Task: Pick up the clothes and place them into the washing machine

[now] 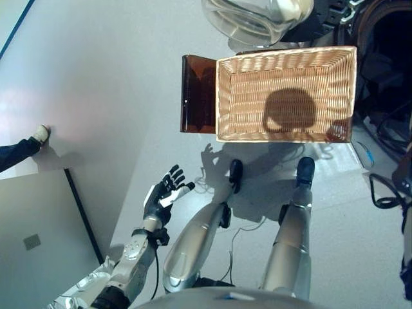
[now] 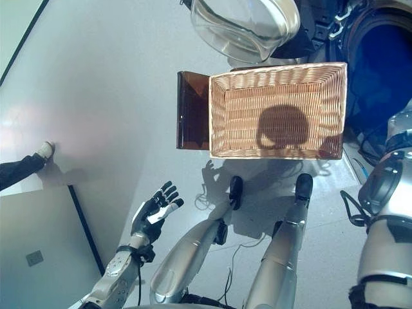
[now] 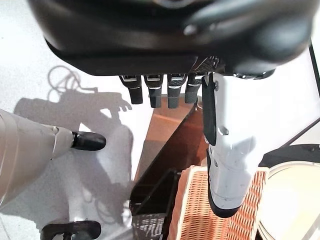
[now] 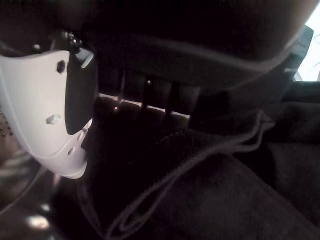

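Eye views: wicker basket (image 1: 286, 94), no clothes inside, beside brown stand (image 1: 198, 94); washer (image 2: 380, 45) behind, glass door (image 2: 244, 26) swung open; left hand (image 1: 164, 193) spread over floor.
Left wrist: fingers (image 3: 152, 92) straight, holding nothing.
Right wrist: right hand (image 4: 55, 105) against dark garment (image 4: 210, 190) with drawcord; grip cannot be told.

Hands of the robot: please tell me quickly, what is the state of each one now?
Left hand: open, fingers spread, holding nothing.
Right hand: cannot be told; fingers hidden in dark clothes.
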